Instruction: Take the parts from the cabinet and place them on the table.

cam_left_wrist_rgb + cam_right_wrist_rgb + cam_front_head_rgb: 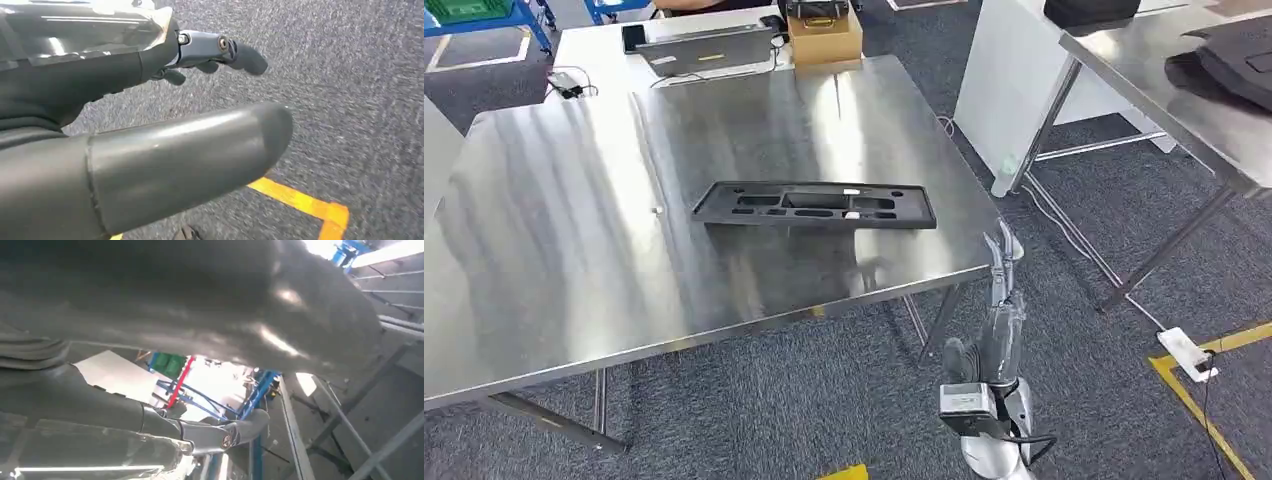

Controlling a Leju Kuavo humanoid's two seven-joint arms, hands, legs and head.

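Near the bench's (pixel 554 260) front right corner lies the black foam part tray (pixel 814 205). Beside that corner the right hand (pixel 1002 262) is held up, fingers extended, apart, empty. The left hand (pixel 150 150) hangs over carpet (pixel 350 90), fingers spread, holding nothing.

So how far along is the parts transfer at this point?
One black part tray already lies flat on the steel table. Nothing is in hand: the right hand is held open beside the table's near corner, and the left hand is empty over the carpet. The cabinet is out of sight, so what remains cannot be told.
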